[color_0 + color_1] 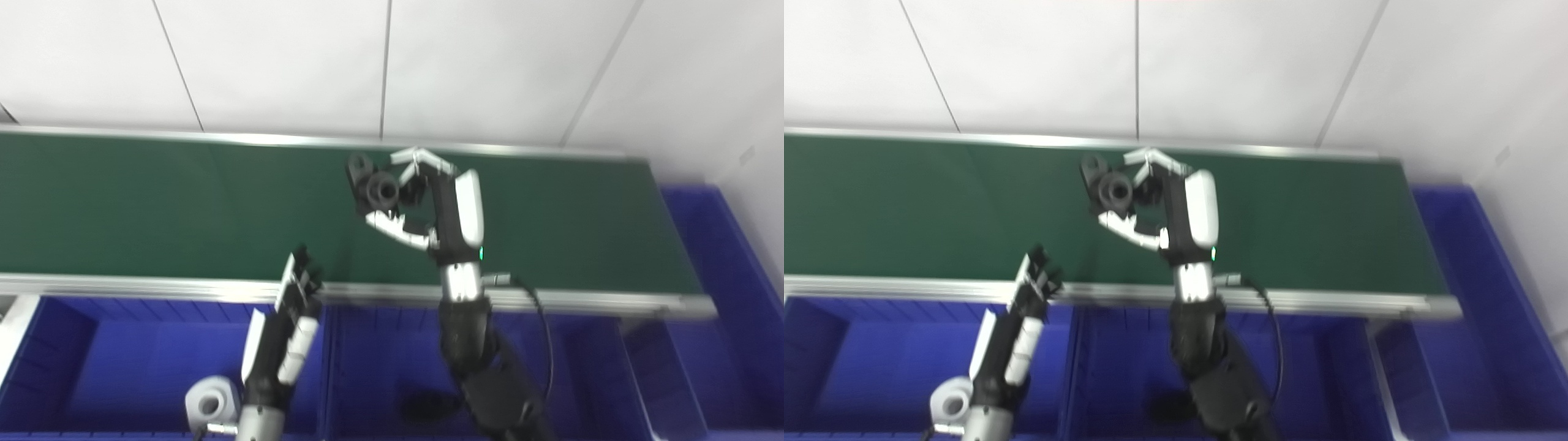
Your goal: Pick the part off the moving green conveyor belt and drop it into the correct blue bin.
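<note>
We see the right robot hand [429,202] over the dark green conveyor belt [122,202], near its far edge, fingers and thumb curled around a black ring-shaped part with a lug [375,187]; blur hides whether the part is lifted clear of the belt. The left robot hand [300,285] hangs at the belt's near metal rail, fingers roughly straight, holding nothing; motion blur smears its fingertips. Blue plastic bins [122,349] line the near side, cut off at the bottom edge.
</note>
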`<action>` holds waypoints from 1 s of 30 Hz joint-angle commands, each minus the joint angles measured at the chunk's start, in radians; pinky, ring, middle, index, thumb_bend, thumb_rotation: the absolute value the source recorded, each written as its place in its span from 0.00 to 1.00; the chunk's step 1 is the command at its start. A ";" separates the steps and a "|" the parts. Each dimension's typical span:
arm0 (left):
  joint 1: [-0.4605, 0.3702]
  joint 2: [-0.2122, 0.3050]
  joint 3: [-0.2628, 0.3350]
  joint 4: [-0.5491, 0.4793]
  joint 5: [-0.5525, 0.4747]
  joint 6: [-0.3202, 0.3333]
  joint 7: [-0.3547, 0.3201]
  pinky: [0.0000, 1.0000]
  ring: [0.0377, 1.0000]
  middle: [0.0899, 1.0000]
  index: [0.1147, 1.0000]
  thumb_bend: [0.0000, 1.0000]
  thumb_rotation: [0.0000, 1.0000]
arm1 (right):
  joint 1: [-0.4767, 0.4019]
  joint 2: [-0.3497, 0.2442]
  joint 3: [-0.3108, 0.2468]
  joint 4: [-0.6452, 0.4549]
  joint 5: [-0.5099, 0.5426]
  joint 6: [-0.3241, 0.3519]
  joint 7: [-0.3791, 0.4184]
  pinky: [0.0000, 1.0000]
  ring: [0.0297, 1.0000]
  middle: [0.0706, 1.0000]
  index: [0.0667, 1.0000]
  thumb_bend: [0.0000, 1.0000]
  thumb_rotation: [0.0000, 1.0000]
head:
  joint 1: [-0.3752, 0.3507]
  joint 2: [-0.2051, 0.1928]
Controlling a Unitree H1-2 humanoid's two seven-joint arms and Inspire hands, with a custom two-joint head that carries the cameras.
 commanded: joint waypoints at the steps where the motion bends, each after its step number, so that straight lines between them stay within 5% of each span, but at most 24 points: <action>1: -0.019 -0.004 0.006 -0.031 -0.012 -0.006 -0.004 0.94 0.94 1.00 1.00 0.65 0.98 | -0.012 -0.009 -0.005 -0.075 0.010 0.003 0.039 0.16 0.19 0.27 0.45 0.49 0.14 | -0.009 0.006; 7: -0.033 0.003 0.025 -0.011 -0.014 -0.009 -0.008 0.92 0.93 0.99 1.00 0.65 1.00 | 0.062 -0.085 -0.002 -0.201 -0.025 -0.012 0.126 0.15 0.18 0.25 0.45 0.49 0.15 | -0.016 -0.032; 11: -0.031 0.010 0.030 -0.002 -0.023 -0.018 -0.016 0.91 0.92 1.00 1.00 0.66 1.00 | 0.119 -0.142 0.009 -0.233 -0.010 -0.083 0.151 0.14 0.17 0.24 0.45 0.49 0.15 | -0.023 -0.039; 30: -0.059 0.060 0.072 0.006 -0.085 -0.008 -0.059 0.87 0.92 1.00 1.00 0.64 1.00 | 0.423 -0.285 0.046 -0.512 0.021 -0.098 0.113 0.10 0.12 0.19 0.45 0.50 0.14 | -0.068 -0.017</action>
